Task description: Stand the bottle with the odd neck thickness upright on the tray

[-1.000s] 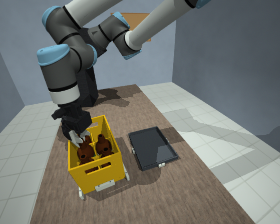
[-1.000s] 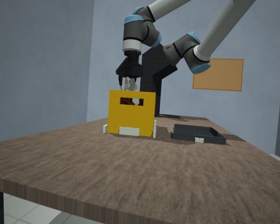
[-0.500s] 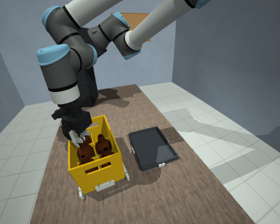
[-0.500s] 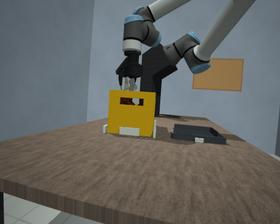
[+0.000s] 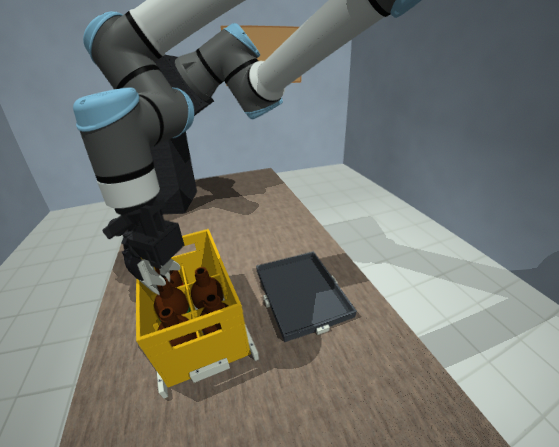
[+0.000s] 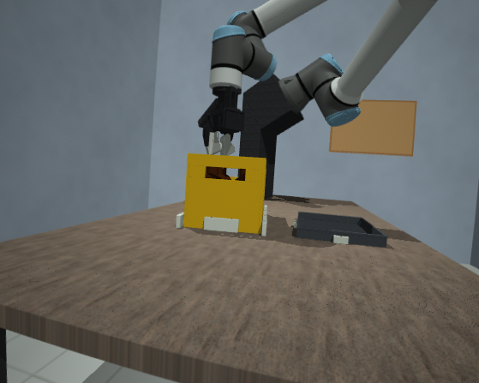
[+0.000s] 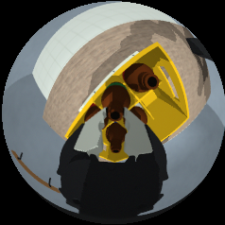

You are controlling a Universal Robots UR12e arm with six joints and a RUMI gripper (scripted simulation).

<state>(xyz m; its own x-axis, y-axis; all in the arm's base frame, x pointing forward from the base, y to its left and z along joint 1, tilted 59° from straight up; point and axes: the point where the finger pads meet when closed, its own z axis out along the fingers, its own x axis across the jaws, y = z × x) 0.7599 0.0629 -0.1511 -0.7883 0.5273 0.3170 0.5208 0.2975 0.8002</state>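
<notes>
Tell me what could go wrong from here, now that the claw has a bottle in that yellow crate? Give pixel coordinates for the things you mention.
The end effector (image 5: 164, 284) (image 6: 220, 152) (image 7: 115, 108) grips the bottle (image 5: 171, 305) (image 7: 115, 96) by its narrow neck, so it might swing or slip. Neighbouring bottles (image 5: 207, 291) (image 7: 137, 77) stand close and could get knocked. Catching the loose crate's (image 5: 206, 351) (image 6: 224, 198) (image 7: 163, 118) dividers while lifting could tilt it.
</notes>
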